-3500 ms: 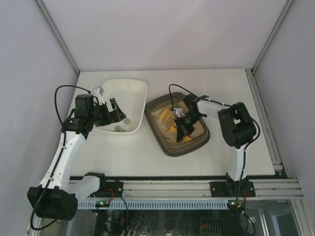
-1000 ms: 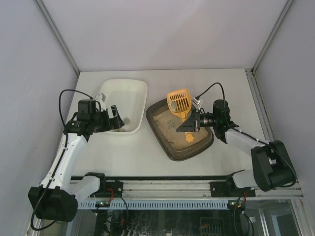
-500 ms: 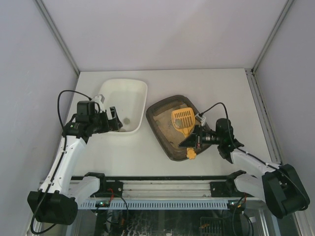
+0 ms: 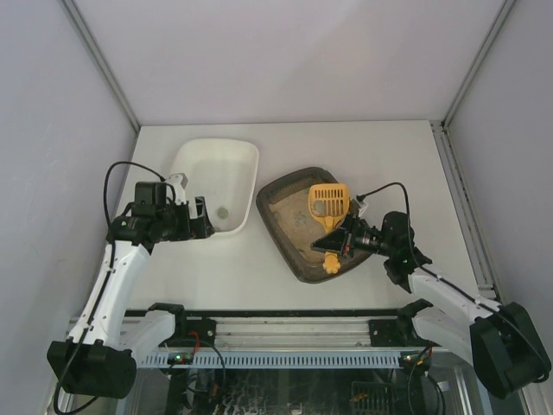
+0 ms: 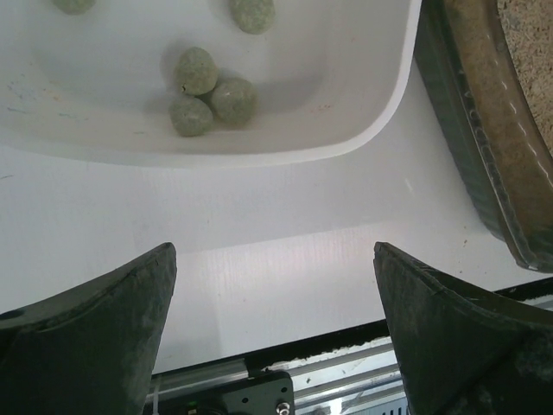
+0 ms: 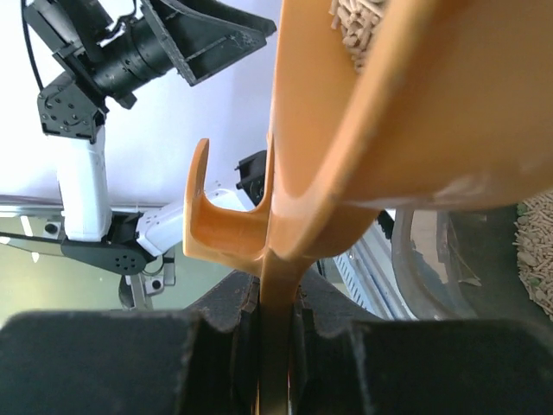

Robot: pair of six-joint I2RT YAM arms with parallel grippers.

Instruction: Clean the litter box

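Clamping the thin handle of a yellow-orange litter scoop point(image 4: 327, 204) point(image 6: 389, 104), the right gripper point(image 4: 341, 239) point(image 6: 275, 324) is closed tight on it above the near right part of the litter box point(image 4: 278, 226) point(image 6: 423, 259). The scoop's slotted head is lifted over the middle of the litter box, and its hooked handle end sticks out over the near rim. A few tan pellets point(image 6: 349, 24) lie in the scoop's pan. The dark litter box, with tan litter inside, rests on the white table point(image 4: 371, 147) point(image 5: 285, 259). Just left of the litter box lies a white tray point(image 4: 251, 181) point(image 5: 380, 104) with several grey-green round lumps point(image 4: 223, 210) point(image 5: 203, 91). Further left of the litter box, the left gripper point(image 4: 202, 221) point(image 5: 272, 251) hangs with its jaws spread wide, gripping nothing.
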